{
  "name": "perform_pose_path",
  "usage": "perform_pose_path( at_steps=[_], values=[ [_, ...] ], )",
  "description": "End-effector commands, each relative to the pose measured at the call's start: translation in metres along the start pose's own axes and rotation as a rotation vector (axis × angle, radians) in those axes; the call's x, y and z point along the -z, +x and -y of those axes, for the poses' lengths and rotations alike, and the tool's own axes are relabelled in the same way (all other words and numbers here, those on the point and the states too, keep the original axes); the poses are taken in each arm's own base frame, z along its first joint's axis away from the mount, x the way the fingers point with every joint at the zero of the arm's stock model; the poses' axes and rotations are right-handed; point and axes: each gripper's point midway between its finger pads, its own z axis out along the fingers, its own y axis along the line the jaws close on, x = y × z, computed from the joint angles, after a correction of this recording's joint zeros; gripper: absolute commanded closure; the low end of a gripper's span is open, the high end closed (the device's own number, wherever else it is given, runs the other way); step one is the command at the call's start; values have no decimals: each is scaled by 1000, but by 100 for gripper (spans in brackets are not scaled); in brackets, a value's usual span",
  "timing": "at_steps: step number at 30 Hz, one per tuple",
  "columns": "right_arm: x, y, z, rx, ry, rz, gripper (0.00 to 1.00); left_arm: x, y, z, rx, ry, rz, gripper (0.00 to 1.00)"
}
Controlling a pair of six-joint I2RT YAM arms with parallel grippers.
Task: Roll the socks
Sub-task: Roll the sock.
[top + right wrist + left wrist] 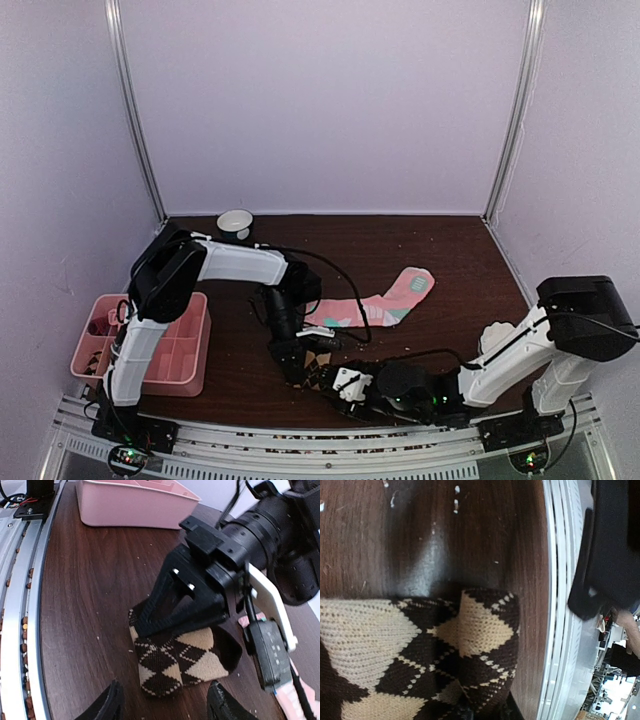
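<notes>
The brown, tan and black argyle-diamond knit socks are seen as a short folded or partly rolled bundle on the dark wooden bench, close to its near metal rail and between the two arms. The upper edge of the bundle is pinched by the left gripper, whose jaws are pressed together on the knit from above. The right gripper is held low in front of the bundle with its jaws spread, one to each side of the free end and, as far as can be told, not touching it. The long pink knit socks with mint-green toe and stripes are laid out flat farther back on the bench, apart from the bundle and not yet rolled. The pink divided plastic tray stands well off to the left. Several failures can be expected from here. If the spread jaws are closed too shallowly, only the outer layer may be caught, and the roll may be pulled open rather than tightened. If the left pinch is released before a firm hold is gained on the other side, the springy knit is likely to unfurl. A collision is also to be feared, since the two grippers are very near one another, and the bundle could be dragged toward the rail, where a loose edge might be snagged.
</notes>
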Motion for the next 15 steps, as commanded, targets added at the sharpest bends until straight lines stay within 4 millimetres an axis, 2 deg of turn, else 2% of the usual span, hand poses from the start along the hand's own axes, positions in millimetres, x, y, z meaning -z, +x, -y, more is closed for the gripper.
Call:
perform_pose_path(
  at_steps=[1,9,15],
  values=[
    [-20,16,-13,165,-72,-84,45,-21,29,-31,40,-72,-141,89],
    [-39,21,-9,194,-113,-118,52,-21,28,-34,35,-74,-147,88],
    [-42,25,-15,230,-134,-140,58,-20,26,-38,38,-82,-147,88]
  ],
)
